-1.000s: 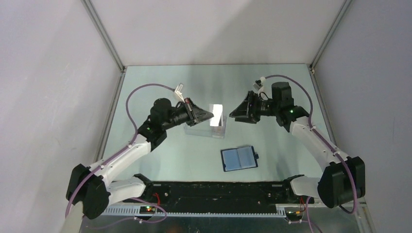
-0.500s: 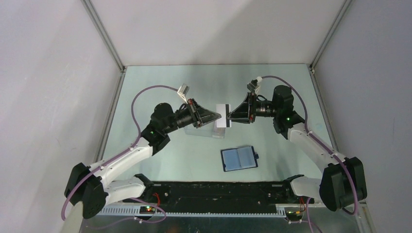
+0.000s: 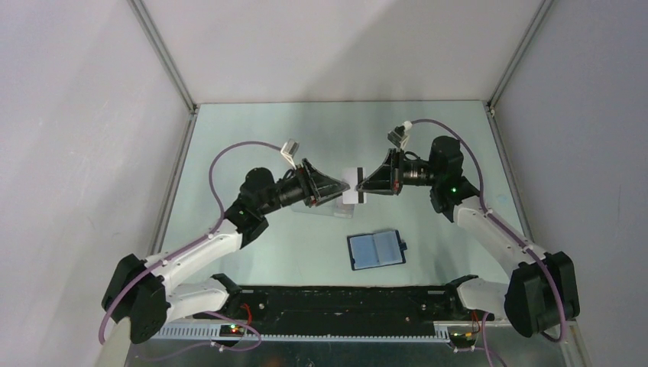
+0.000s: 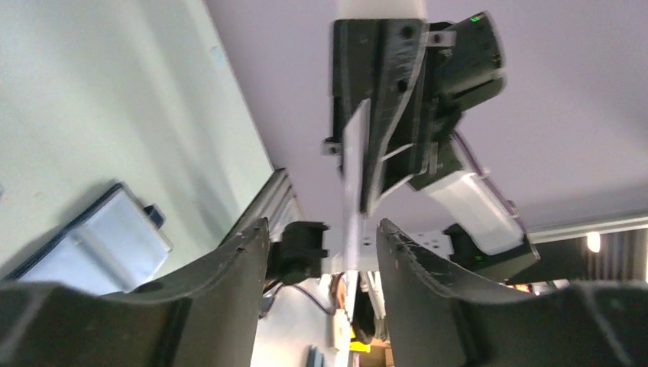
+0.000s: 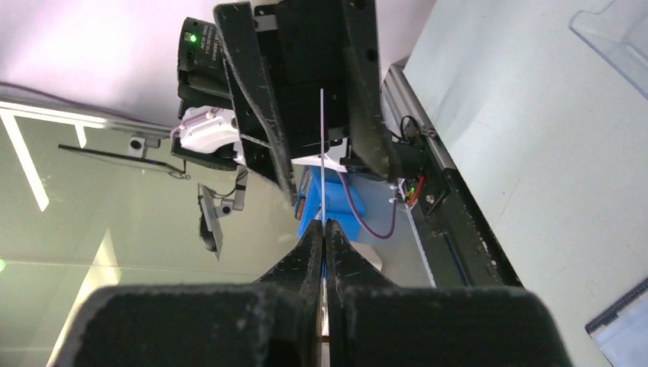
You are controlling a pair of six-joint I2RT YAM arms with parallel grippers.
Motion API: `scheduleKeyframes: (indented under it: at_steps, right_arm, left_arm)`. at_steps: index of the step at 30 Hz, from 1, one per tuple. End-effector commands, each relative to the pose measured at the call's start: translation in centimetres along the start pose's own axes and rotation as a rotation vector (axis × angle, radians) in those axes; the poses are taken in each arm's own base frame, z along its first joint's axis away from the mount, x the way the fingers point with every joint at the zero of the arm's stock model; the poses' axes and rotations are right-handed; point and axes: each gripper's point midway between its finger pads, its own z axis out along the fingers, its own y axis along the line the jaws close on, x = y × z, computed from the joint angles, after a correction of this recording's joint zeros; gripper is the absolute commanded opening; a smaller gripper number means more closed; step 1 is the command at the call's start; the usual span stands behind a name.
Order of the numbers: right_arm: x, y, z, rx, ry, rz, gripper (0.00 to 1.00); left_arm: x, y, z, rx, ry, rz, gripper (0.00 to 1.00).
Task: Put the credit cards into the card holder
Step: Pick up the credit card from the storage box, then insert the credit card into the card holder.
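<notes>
The right jaws are pinched shut on one end of a credit card (image 5: 322,145), held flat in mid-air. The left jaws stand apart on either side of it, seemingly clear. Thin, light, stiff and slick, it is probably best gripped across its flat faces. Nearest the bases, the card holder (image 3: 376,249) lies open on the surface (image 3: 252,153), with no card visible inside. Farther back is a clear stand (image 5: 611,34), contents unclear.
</notes>
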Motion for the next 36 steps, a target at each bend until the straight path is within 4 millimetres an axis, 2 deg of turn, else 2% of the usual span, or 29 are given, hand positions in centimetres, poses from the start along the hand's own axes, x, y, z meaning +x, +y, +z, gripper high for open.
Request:
scheduleKeyframes:
  at_steps: [1,2,3,4,7,11,16,20,25,36]
  right_arm:
    - [1.3,-2.6,-1.4,0.136,-0.017,-0.002,0.00]
    - [1.5,-3.3,-1.8,0.164,-0.019,-0.051,0.00]
    - [2.2,-4.5,-2.3,0.228,-0.020,-0.006,0.00]
    - [2.5,-5.3,-2.6,0.262,-0.016,-0.044,0.00]
    - [4.0,-8.4,-3.9,0.390,-0.025,-0.009,0.00]
    - [5.9,-12.1,-5.6,0.497,-0.054,0.035,0.00]
    - [8.8,-16.0,-7.0,0.592,-0.049,0.084,0.00]
    - [9.9,-18.5,-7.6,0.648,-0.040,0.093,0.00]
    - [10.1,-20.4,-7.7,0.679,-0.025,0.089,0.00]
    - [9.3,-22.9,-7.9,0.742,-0.040,0.084,0.00]
  left_arm:
    - [0.8,2.2,-0.5,-0.043,-0.011,-0.020,0.61]
    - [1.1,3.4,-0.8,-0.069,-0.018,-0.032,0.64]
    - [1.3,4.0,-1.0,-0.083,-0.022,-0.038,0.64]
    - [1.8,5.3,-1.3,-0.114,-0.027,-0.054,0.65]
    - [2.8,8.1,-1.9,-0.186,-0.034,-0.086,0.65]
    - [5.6,12.5,-2.4,-0.321,0.022,-0.135,0.60]
    - [8.7,15.0,-1.8,-0.445,0.098,-0.121,0.54]
    - [10.9,17.8,-1.5,-0.569,0.157,-0.139,0.48]
    - [12.9,20.1,-0.7,-0.671,0.233,-0.128,0.44]
    - [14.0,23.3,-1.5,-0.796,0.278,-0.125,0.29]
